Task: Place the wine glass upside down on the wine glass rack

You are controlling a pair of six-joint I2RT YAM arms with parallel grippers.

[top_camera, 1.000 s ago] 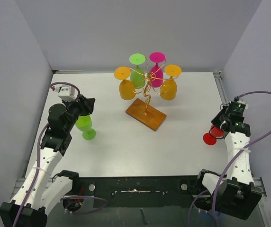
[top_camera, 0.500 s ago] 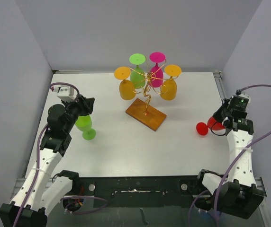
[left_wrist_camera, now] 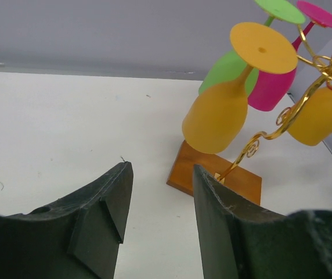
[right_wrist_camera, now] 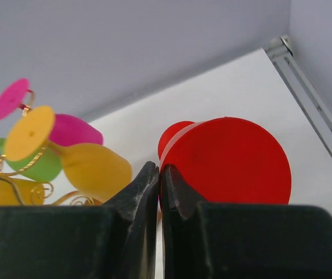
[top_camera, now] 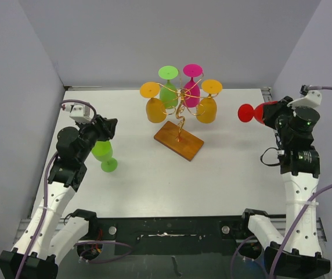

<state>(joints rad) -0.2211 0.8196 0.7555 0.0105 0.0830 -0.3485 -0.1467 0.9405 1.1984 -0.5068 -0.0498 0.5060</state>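
The wine glass rack (top_camera: 181,109) is gold wire on a brown wooden base (top_camera: 179,140), at the back middle of the table. Two orange glasses, a green one and a magenta one hang upside down on it. My right gripper (top_camera: 272,114) is shut on the rim of a red wine glass (top_camera: 247,113), held in the air right of the rack, lying sideways with its foot toward the rack. In the right wrist view the red bowl (right_wrist_camera: 230,163) fills the space beside the shut gripper (right_wrist_camera: 159,170). My left gripper (top_camera: 105,130) is open and empty (left_wrist_camera: 160,168).
A green wine glass (top_camera: 104,153) stands upright on the table at the left, just under my left gripper. The rack also shows in the left wrist view (left_wrist_camera: 282,116). Grey walls close in the table on three sides.
My right arm has lifted the red glass off the right side of the table and carried it up and back, toward the rack. The left arm has not moved.
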